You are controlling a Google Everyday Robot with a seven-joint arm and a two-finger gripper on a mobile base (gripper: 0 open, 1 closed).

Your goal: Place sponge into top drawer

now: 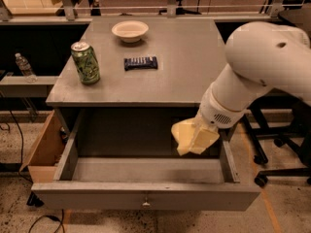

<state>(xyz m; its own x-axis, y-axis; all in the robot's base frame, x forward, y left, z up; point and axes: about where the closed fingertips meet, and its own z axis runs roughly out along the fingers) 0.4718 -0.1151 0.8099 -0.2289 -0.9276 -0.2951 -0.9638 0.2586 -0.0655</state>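
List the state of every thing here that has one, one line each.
drawer, pulled open, nothing lying in it.
sponge, held in the air over the drawer's right side, not yet inside.
gripper, above the open drawer, jaws shut on the sponge.
can, upright on the table.
bowl, upright, looks empty.
bar, lying flat.
bottle, upright, capped.

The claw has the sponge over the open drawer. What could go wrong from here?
1. The claw holds the sponge near the right wall of the drawer. If it is released here, it might catch on that wall or tumble outside.
2. The thick white arm is close to the front edge of the table. Lowering it further could bump the edge or the drawer wall.
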